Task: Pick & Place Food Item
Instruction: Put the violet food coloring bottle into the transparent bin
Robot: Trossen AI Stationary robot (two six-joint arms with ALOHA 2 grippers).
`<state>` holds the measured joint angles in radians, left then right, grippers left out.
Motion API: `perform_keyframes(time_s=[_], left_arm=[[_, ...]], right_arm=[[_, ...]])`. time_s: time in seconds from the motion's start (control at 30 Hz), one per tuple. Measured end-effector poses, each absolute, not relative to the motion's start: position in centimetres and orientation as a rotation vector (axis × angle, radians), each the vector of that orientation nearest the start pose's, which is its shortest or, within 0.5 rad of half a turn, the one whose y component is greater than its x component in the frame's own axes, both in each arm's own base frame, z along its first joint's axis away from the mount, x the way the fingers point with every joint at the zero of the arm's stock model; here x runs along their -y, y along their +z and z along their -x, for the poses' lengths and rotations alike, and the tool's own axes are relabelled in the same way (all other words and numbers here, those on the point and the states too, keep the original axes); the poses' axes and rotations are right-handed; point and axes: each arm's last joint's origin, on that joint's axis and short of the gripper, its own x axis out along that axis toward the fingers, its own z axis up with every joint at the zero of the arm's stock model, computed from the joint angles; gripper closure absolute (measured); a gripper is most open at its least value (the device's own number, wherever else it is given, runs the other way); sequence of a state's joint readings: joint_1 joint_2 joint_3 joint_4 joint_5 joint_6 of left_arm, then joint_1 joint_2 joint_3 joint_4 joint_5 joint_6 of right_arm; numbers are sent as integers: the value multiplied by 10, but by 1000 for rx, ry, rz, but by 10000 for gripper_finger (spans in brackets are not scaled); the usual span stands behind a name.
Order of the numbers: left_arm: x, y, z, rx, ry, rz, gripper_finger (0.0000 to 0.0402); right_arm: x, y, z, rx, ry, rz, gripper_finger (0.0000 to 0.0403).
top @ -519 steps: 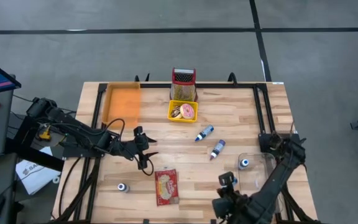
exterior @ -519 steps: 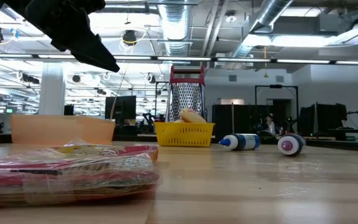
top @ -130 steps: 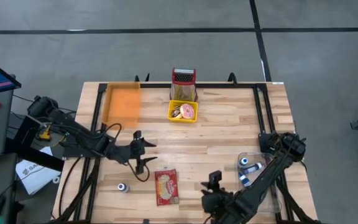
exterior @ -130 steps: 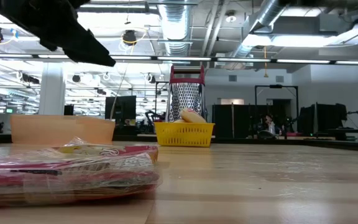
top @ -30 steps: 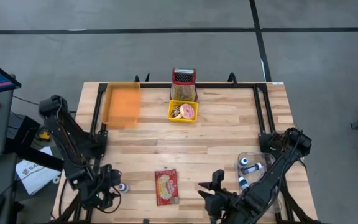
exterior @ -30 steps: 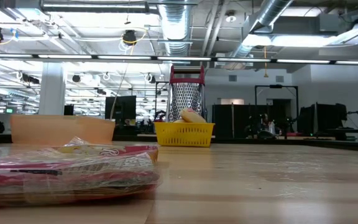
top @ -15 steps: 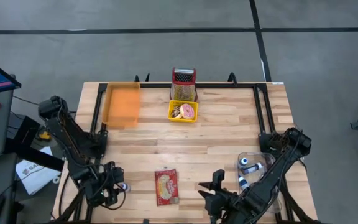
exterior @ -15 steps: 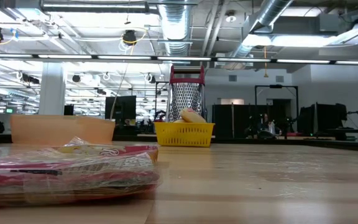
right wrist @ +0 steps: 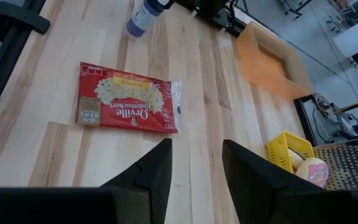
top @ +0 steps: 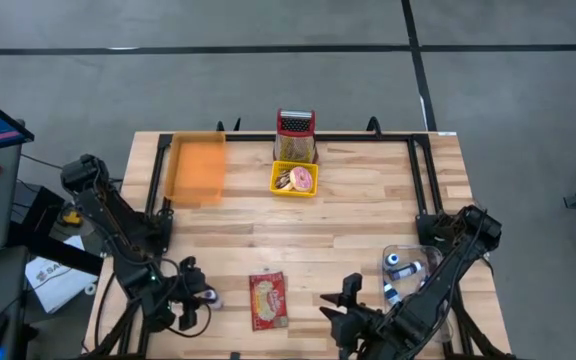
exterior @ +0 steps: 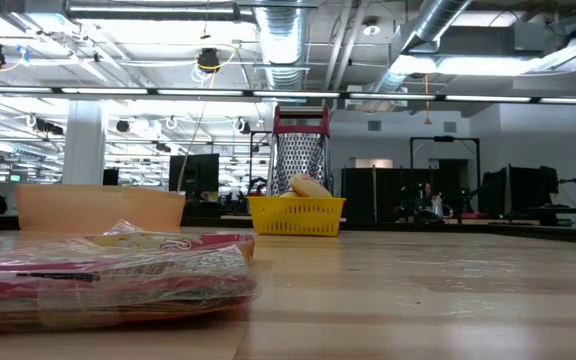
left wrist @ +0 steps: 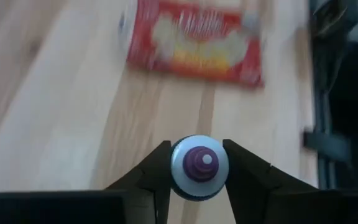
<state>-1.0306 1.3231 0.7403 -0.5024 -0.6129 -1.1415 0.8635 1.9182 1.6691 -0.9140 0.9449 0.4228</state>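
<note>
The red popcorn bag (top: 268, 300) lies flat near the table's front edge, also seen in the low view (exterior: 108, 275) and the right wrist view (right wrist: 126, 99). Left of it is a small white-blue bottle (top: 206, 296) with a purple cap (left wrist: 199, 163). My left gripper (top: 198, 298) is shut on this bottle. My right gripper (top: 336, 305) hangs to the right of the bag, open (right wrist: 194, 152), with nothing between its fingers. A yellow basket (top: 294, 180) with donuts stands at the far middle. My left gripper pinches the bottle's upper part just below the cap (left wrist: 175, 169) between its two fingers (left wrist: 157, 171), one on each side. The fingers come slanting down from the table's left. The cap faces the wrist camera. Whether the bottle's base is on the table I cannot tell.
An orange tray (top: 198, 168) sits at the far left and a metal grater (top: 295, 135) stands behind the basket. A clear container (top: 408, 275) with bottles is at the right, under my right arm. Bare wood lies between the bag and the basket.
My left gripper has moved toward the table's front edge, up to the small bottle, and turned somewhat; its fingers now stand against the bottle's sides.
</note>
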Motion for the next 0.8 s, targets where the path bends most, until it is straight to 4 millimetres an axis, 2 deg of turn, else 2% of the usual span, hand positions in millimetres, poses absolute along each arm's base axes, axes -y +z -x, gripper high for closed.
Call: perform_keyframes(time_s=[0.17,0.33,0.53,0.7,0.8], left_arm=[[193,202,-153,-665,70,222,293],[193,218,-174,-422,114,165,293],[191,246,-193,-164,194,155,293],[181,260,-209,-84,183,138,293],[174,261,-223,-53,180,118,293]], right_arm=[[-283,270,-272,-689,-236,499,269],[-283,270,-273,-686,-233,504,269],[-286,273,-270,-603,-291,645,269],[-283,276,-272,-561,-342,782,269],[-277,276,-279,-571,-365,786,265]])
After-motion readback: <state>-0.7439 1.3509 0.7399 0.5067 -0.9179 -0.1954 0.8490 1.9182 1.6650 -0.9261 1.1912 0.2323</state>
